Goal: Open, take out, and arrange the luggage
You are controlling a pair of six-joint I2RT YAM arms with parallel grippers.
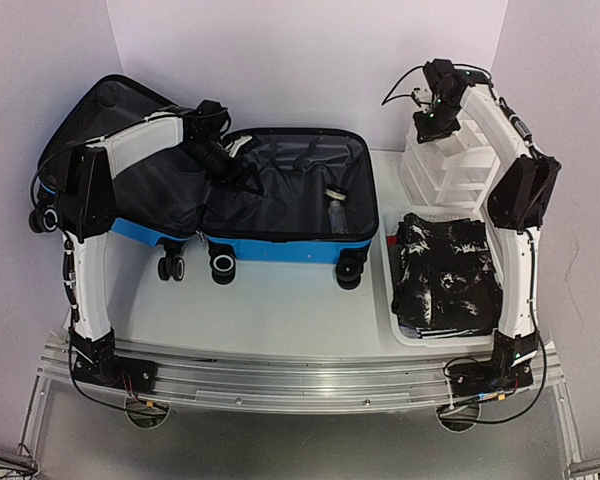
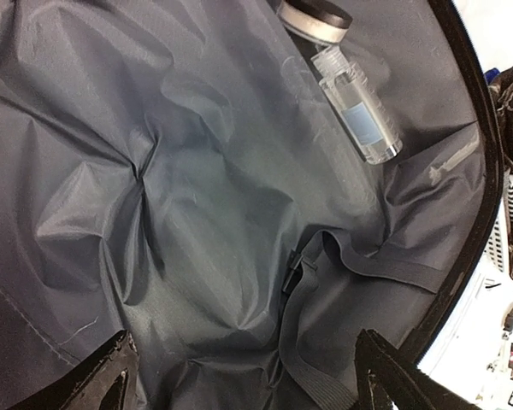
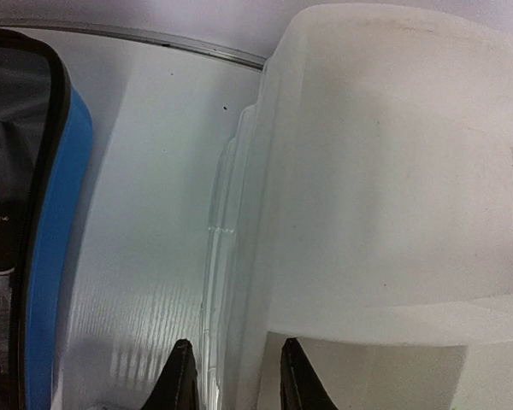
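Observation:
The blue luggage (image 1: 280,247) lies open on the table, its lid thrown back to the left and its dark grey lining (image 2: 197,171) showing. A clear bottle (image 2: 359,115) and a round jar (image 2: 315,17) lie in the right end of the shell. My left gripper (image 2: 244,342) hangs open inside the shell, over bare lining and a grey strap (image 2: 325,282), holding nothing. My right gripper (image 3: 235,346) hovers over the white drawer organizer (image 3: 393,171). Its jaws stand a narrow gap apart, with nothing held. The luggage's blue edge (image 3: 56,256) shows at the left of the right wrist view.
A white basket (image 1: 390,300) at the front right holds black-and-white clothing (image 1: 445,270). The drawer organizer (image 1: 450,165) stands behind it, against the back wall. The luggage's wheels (image 1: 222,265) face the near edge. White walls close in on three sides.

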